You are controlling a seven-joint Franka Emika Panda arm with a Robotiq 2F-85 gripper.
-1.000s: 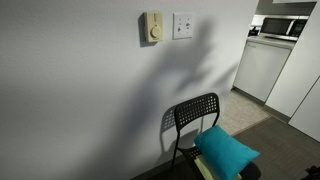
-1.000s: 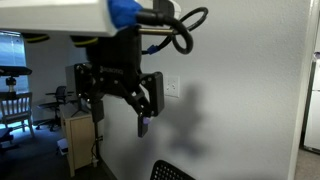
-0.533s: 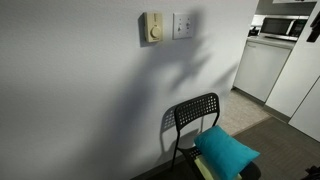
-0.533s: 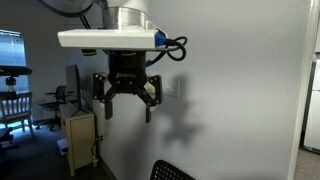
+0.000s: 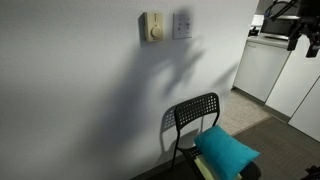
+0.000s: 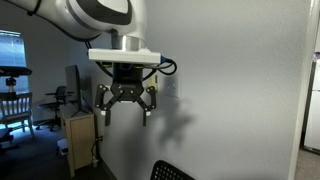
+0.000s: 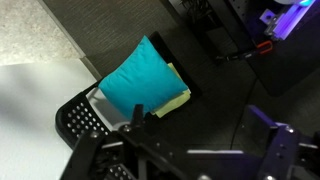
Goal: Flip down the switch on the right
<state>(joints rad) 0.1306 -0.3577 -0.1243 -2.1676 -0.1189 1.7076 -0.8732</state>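
The switch [image 5: 182, 24] is a small white square plate high on the wall, just right of a beige box with a round dial [image 5: 152, 27]. In an exterior view my gripper [image 5: 299, 33] shows at the far right edge, well apart from the switch. In an exterior view my gripper [image 6: 125, 117] hangs open and empty, fingers pointing down, in front of the wall; the switch shows just right of it. The wrist view shows my open fingers [image 7: 200, 145] dark at the bottom; the switch is out of that view.
A black chair [image 5: 195, 118] with a teal cushion [image 5: 225, 150] stands below the switch against the wall; both show in the wrist view, cushion [image 7: 140, 78]. A white counter with a microwave [image 5: 283, 28] is at the right. A wooden cabinet [image 6: 80, 140] stands by the wall.
The arm has swung and drawn back from one camera, so the gripper looks smaller there. It has entered the other exterior view at the right edge. Its shadow on the wall shifted.
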